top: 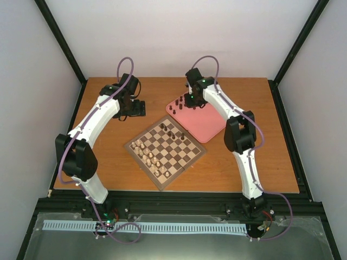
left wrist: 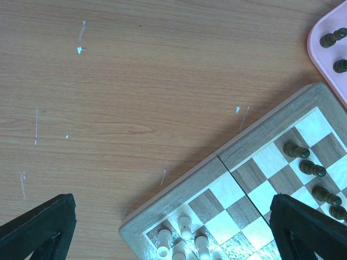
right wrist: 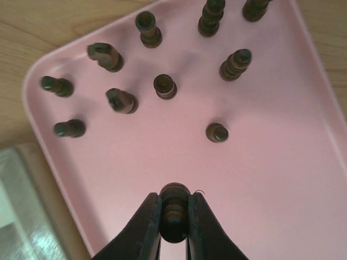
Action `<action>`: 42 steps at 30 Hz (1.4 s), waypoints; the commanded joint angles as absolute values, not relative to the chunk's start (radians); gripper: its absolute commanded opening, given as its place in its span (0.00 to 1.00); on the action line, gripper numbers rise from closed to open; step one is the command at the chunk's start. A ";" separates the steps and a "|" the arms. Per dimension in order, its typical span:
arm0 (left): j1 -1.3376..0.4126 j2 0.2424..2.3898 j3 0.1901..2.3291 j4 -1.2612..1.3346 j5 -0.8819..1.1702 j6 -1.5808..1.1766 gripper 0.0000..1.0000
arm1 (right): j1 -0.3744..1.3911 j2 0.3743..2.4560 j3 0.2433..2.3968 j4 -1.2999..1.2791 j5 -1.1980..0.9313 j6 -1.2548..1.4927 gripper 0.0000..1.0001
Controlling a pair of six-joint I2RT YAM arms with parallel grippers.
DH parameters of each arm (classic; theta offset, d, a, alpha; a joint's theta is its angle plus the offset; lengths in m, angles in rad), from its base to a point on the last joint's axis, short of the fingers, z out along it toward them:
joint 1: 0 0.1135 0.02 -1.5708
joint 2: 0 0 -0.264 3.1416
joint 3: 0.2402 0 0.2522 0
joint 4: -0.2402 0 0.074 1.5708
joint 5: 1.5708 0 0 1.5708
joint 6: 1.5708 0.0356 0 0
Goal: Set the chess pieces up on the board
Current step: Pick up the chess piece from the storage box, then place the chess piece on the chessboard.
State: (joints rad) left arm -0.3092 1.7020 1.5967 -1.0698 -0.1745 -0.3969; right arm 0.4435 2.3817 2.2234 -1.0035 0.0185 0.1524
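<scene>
Five of the dark chess pieces (left wrist: 313,169) that I can count stand on the board (left wrist: 260,135) already, along its side nearest the pink tray (right wrist: 282,179), while the cream chessmen (left wrist: 185,224) fill the opposite side. Ten more dark men wait loose on the tray, which lies just beside the board. An eleventh, the held piece (right wrist: 174,214), is pinched between the narrowed fingers of the right gripper (right wrist: 174,197). I judge the job well over half done, with this piece gripped but not yet carried over. It is over the tray, some way in from the edge by the board, with bare pink floor around it and its nearest neighbour well apart, so a straight lift looks unobstructed. The tray's raised rim lies between it and the board and needs clearing. The left gripper (left wrist: 172,214) hangs spread wide and empty by the board's cream-side corner, away from that route. Many squares near the tray look free.
</scene>
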 commanded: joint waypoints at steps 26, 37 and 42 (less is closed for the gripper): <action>-0.301 1.657 1.533 -1.009 -0.144 -0.396 1.00 | 0.772 1.913 1.673 -1.059 -0.066 0.188 0.04; -0.301 1.647 1.511 -0.997 -0.135 -0.402 1.00 | 0.792 1.943 1.630 -1.023 -0.087 0.168 0.04; -0.301 1.644 1.506 -0.998 -0.137 -0.405 1.00 | 0.792 1.987 1.653 -1.034 -0.053 0.167 0.04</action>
State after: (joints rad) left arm -0.3092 1.6798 1.5036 -1.0103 -0.1440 -0.3969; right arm 0.7807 1.9514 1.6241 -1.0355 -0.0826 0.1726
